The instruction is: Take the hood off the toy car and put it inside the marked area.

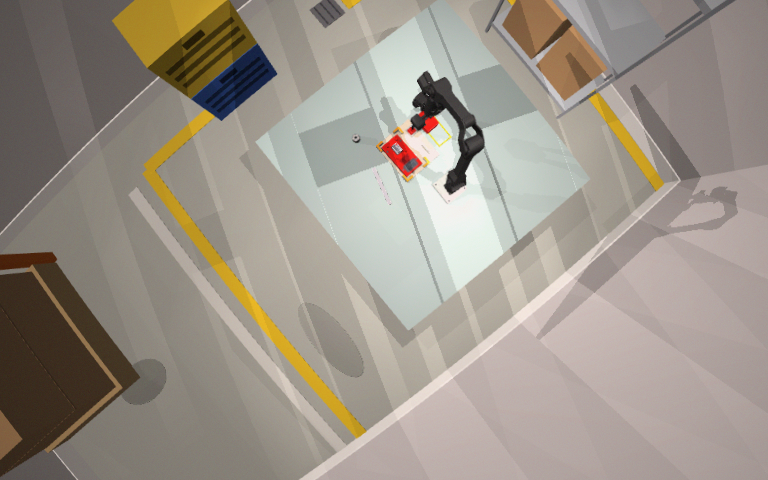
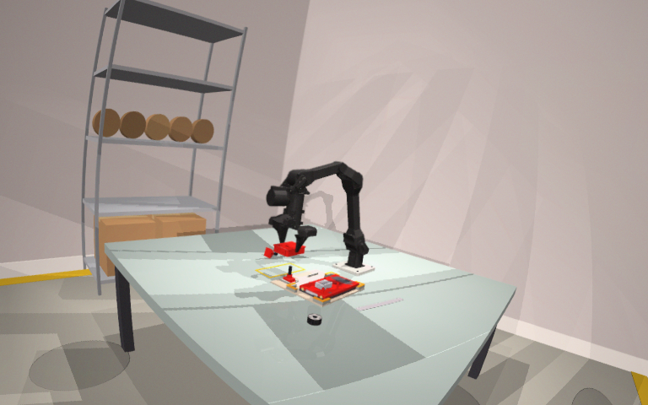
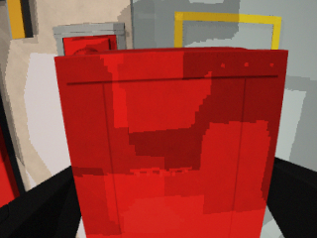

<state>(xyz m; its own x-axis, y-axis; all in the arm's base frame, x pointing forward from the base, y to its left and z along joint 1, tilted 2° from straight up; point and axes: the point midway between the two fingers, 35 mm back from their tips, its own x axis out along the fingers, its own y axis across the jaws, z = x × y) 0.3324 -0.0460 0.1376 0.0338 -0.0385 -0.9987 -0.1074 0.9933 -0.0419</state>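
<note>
Hood (image 1: 430, 123) (image 2: 288, 248) (image 3: 168, 149) off, carried, wide-set gripper jaws (image 1: 421, 122) (image 2: 290, 246) clamped on it; next, I reckon: over yellow outline (image 1: 445, 129) (image 2: 263, 273) (image 3: 228, 16), lower, release.

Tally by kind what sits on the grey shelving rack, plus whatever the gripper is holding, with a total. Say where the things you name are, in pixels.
Round brown discs (image 2: 157, 126): 5
Cardboard boxes (image 1: 569, 70) (image 2: 126, 239): 2
Red toy car hood (image 1: 431, 124) (image 2: 288, 249) (image 3: 173, 149): 1
Total: 8
</note>
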